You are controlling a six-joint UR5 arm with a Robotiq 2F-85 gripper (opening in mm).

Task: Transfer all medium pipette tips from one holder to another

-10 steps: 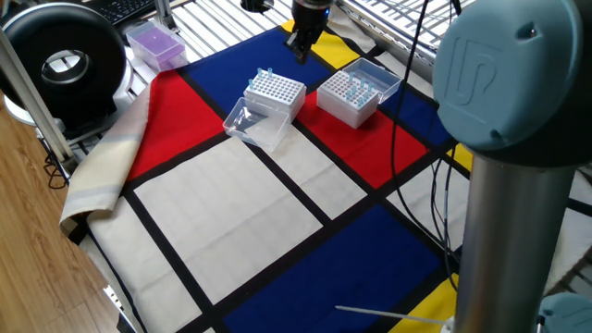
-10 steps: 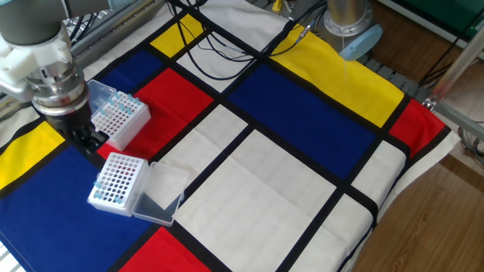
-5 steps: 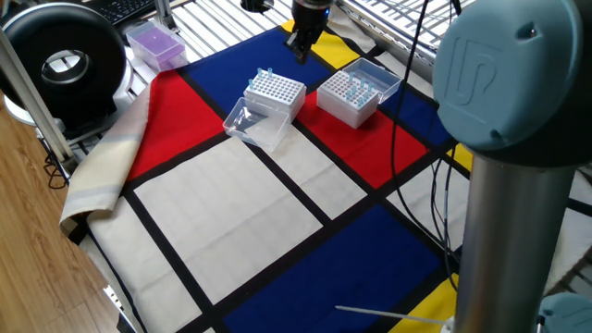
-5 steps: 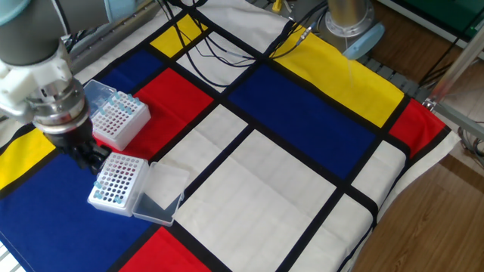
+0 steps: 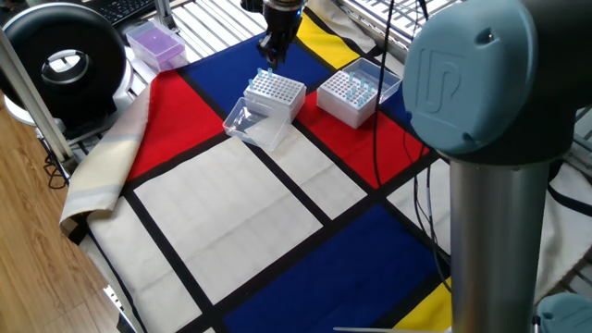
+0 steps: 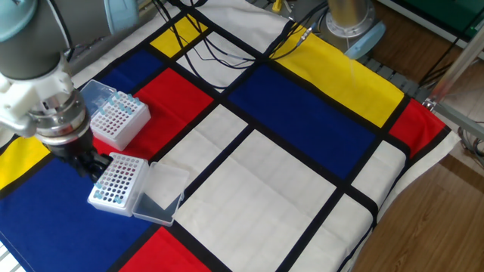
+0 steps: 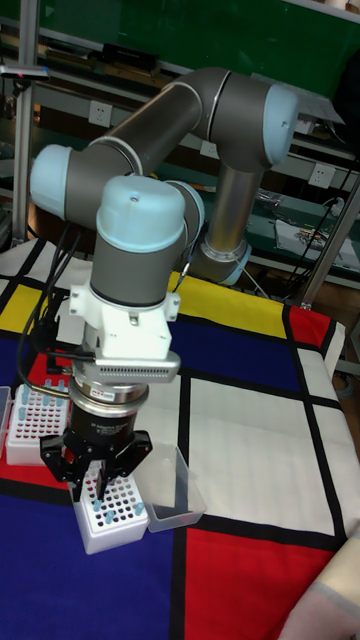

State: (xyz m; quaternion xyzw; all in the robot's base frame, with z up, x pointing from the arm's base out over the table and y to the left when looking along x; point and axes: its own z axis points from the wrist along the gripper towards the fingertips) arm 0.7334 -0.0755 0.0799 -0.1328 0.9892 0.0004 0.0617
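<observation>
Two white perforated holders stand on the cloth. My gripper (image 5: 268, 54) (image 6: 92, 168) (image 7: 97, 488) hangs just above the back corner of the holder (image 5: 275, 92) (image 6: 117, 181) (image 7: 110, 512) with the clear lid beside it. Its fingers are drawn close around a medium pipette tip (image 5: 266, 72) that points down at that corner. A few pale-blue tips sit in this holder's holes. The other holder (image 5: 354, 94) (image 6: 118, 121) (image 7: 33, 420) also carries several tips and stands apart from the gripper.
A clear lid (image 5: 252, 126) (image 6: 157, 198) (image 7: 170, 492) lies against the near holder. A purple box (image 5: 155, 43) and a black round device (image 5: 60, 60) sit at the table's edge. Cables (image 6: 227, 45) cross the cloth at the back.
My gripper has travelled from beside the lidded far holder to the corner of the holder with the clear lid, and it is still at about the same height.
</observation>
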